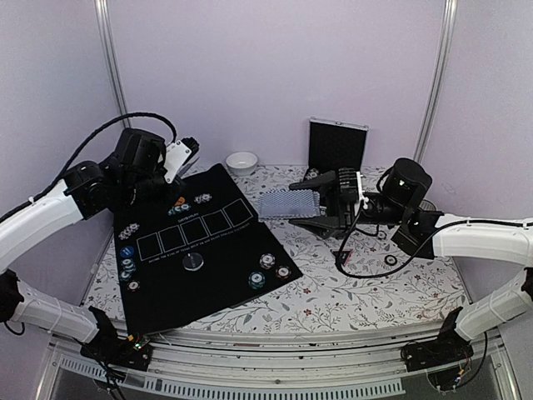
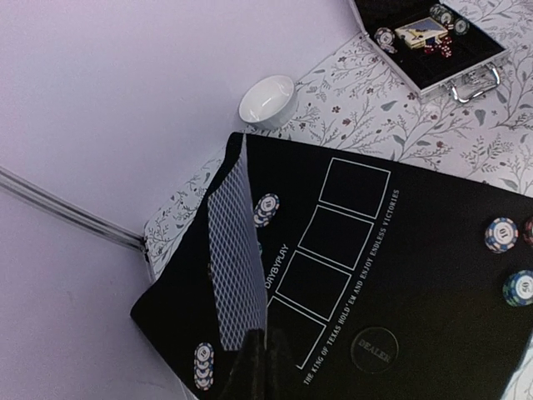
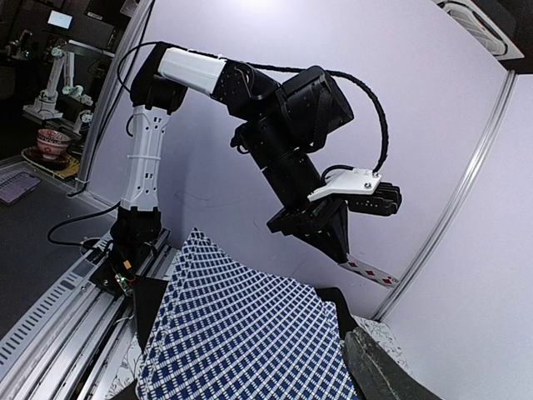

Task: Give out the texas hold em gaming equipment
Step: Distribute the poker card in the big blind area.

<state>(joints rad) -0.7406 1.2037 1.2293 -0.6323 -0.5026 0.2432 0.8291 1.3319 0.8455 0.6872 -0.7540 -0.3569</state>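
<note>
My left gripper is shut on one playing card, held edge-up above the left end of the black mat; the right wrist view shows this card's red-pip face. My right gripper holds a fanned stack of blue-grey backed cards, just right of the mat, with one finger beside the fan. Poker chips lie on the mat's near right and more chips along its left edge. The round dealer button lies below the row of squares.
A small white bowl stands behind the mat near the back wall. The silver-edged black case stands open at the back, with chips and cards inside. A floral tablecloth covers the table, and a black cable hangs in a loop from my right arm.
</note>
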